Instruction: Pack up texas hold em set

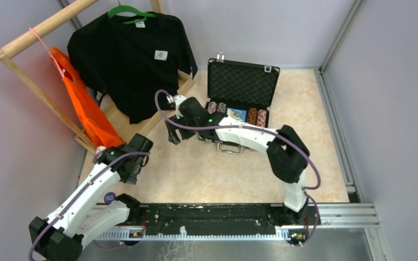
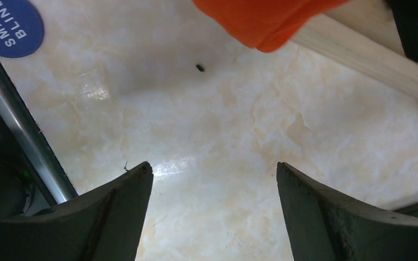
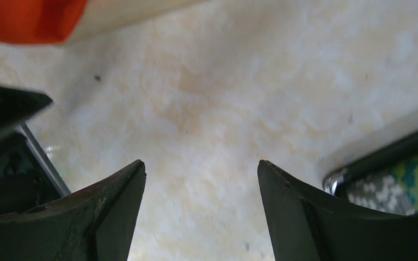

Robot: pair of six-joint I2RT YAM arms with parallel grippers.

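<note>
White arms point(image 1: 81, 200), black joints point(image 1: 287, 159), purple cables point(image 1: 207, 128)

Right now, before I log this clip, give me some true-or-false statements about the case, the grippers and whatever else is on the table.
1. The case has its lid standing open. True.
2. The right gripper holds a chip. False: its jaws are open and empty over the bare table.
3. A blue round token lies on the table outside the case. True.
4. The T-shirt hangs on a red hanger. False: the hanger is green.
5. The left gripper is clamped shut. False: its jaws stand apart with nothing between them.
</note>
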